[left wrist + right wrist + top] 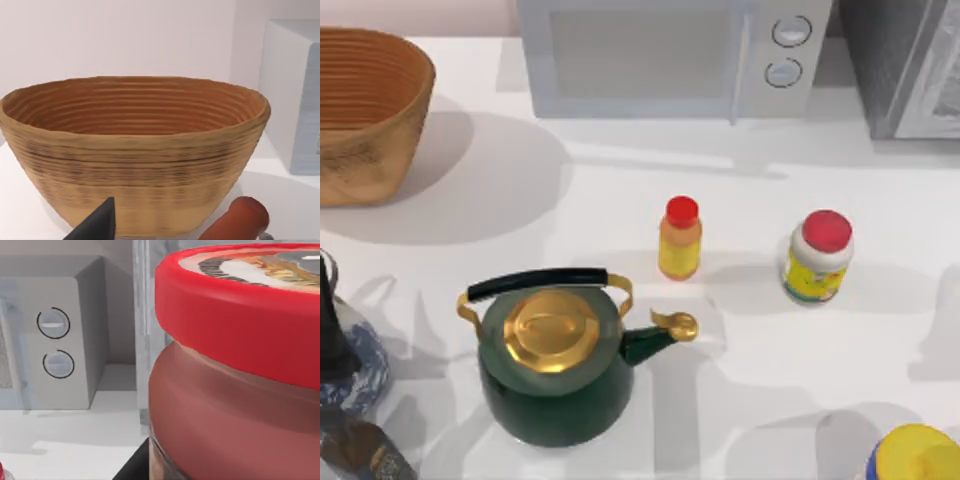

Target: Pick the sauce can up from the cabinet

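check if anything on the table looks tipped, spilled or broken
Nothing stands out. The green kettle with a brass lid, the slim yellow bottle, the red-capped jar and the woven basket all stand upright on the white table, nothing spilled.

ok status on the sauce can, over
right hand tight up on sauce can, beside cabinet. lifted or not, cannot tell. left hand idle facing basket. nothing seen in the way.

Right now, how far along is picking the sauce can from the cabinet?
Approach looks done: the right gripper is tight against the sauce can, with the cabinet behind it. Whether the can is gripped or lifted, I cannot tell. The left gripper idles by the basket.
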Controlling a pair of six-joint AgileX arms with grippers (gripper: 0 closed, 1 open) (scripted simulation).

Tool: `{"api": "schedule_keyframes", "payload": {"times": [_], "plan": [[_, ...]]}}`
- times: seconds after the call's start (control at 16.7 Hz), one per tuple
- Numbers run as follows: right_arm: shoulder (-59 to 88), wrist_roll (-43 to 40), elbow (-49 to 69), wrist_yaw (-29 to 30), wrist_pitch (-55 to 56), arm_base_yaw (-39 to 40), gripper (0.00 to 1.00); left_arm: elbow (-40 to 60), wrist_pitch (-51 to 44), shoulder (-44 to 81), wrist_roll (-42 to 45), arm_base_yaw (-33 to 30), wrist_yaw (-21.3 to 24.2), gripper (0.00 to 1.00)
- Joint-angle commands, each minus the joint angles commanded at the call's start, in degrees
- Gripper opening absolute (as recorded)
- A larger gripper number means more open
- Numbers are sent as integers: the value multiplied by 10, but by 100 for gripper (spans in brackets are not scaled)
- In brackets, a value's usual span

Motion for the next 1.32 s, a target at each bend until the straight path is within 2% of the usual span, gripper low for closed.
{"api": "schedule_keyframes", "payload": {"times": [0.24,0.48,1.32], "plan": [[35,1,22,-20,34,-1,0,0,0,0,0,0,0,100],[168,2,83,-82,137,-10,0,0,0,0,0,0,0,100],[996,7,361,-403,637,-68,0,0,0,0,0,0,0,100]]}}
